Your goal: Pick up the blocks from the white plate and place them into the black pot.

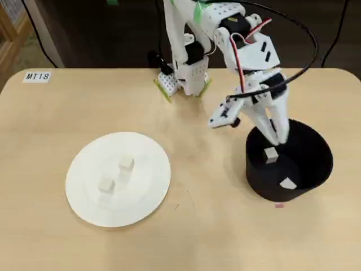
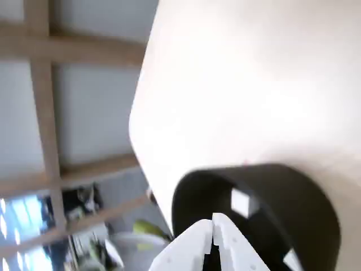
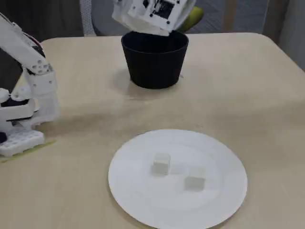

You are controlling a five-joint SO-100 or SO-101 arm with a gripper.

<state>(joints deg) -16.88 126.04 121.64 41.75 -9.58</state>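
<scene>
Blocks number four in the overhead view: two lie on the white plate (image 1: 84, 169) and two inside the black pot (image 1: 316, 164). On the plate, one block (image 1: 126, 164) sits just past the centre toward 1 o'clock, and the other block (image 1: 106, 184) lies near it toward 7 o'clock; the pair are close but apart. In the fixed view the same two show as one cube (image 3: 161, 163) left of centre and another cube (image 3: 194, 182) toward 4 o'clock from it.

Inside the pot, one block (image 1: 271, 154) lies just below the fingertips, and a second block (image 1: 287, 183) rests near the wall at 6 o'clock. The wrist view shows one block (image 2: 241, 201) on the pot floor and part of another at the lower right edge.

The gripper (image 1: 280, 137) hangs over the pot's 10 o'clock rim, pointing down into it. In the wrist view its white fingers (image 2: 194, 243) meet at the tips, pressed together with nothing between them.

The plate lies at 9 o'clock from the pot on the pale wooden table (image 1: 225, 237), well apart from it.
</scene>
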